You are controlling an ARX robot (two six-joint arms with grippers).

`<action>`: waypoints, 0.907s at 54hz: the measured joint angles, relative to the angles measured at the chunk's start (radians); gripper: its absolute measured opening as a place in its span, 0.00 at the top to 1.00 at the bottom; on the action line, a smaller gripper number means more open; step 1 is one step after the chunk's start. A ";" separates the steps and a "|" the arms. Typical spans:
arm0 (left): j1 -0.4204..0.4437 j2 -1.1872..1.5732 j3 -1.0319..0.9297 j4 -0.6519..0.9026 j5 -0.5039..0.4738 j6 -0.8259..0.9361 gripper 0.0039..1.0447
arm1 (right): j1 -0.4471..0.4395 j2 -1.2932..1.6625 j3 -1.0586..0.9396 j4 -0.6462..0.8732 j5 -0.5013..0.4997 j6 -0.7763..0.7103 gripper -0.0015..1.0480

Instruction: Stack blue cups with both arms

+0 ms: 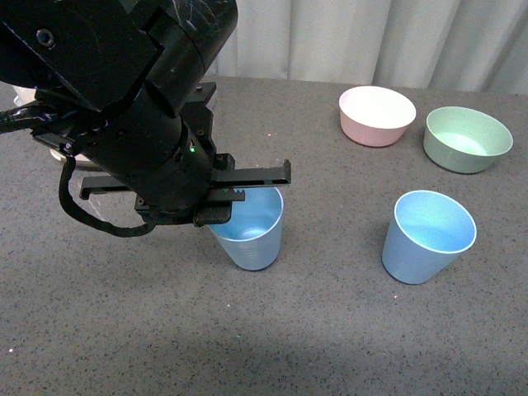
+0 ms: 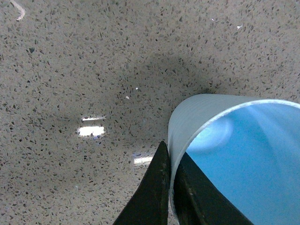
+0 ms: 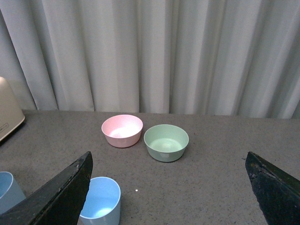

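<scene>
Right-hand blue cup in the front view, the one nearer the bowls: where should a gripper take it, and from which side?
Pinch the rim of the right blue cup from above, one finger inside and one outside, probably on the near side, away from the green bowl. It stands upright with its mouth open, and its smooth tapered wall would likely slip in a side squeeze.

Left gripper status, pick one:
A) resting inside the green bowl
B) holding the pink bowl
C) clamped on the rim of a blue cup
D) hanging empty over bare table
C: in the left wrist view, the left gripper has one finger outside and one inside the wall of a blue cup, pinching its rim.
</scene>
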 joint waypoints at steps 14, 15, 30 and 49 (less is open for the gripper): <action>-0.022 0.013 0.017 -0.032 0.015 -0.005 0.97 | 0.000 0.000 0.000 0.000 0.000 0.000 0.09; -0.024 0.014 0.018 -0.032 0.014 -0.005 0.97 | 0.000 0.000 0.000 0.000 0.000 0.000 0.09; -0.027 0.021 0.026 -0.063 0.025 -0.005 0.75 | 0.000 0.000 0.000 0.000 0.000 0.000 0.09; -0.018 -0.033 0.023 -0.060 -0.008 0.000 0.23 | 0.000 0.000 0.000 0.000 0.000 0.000 0.09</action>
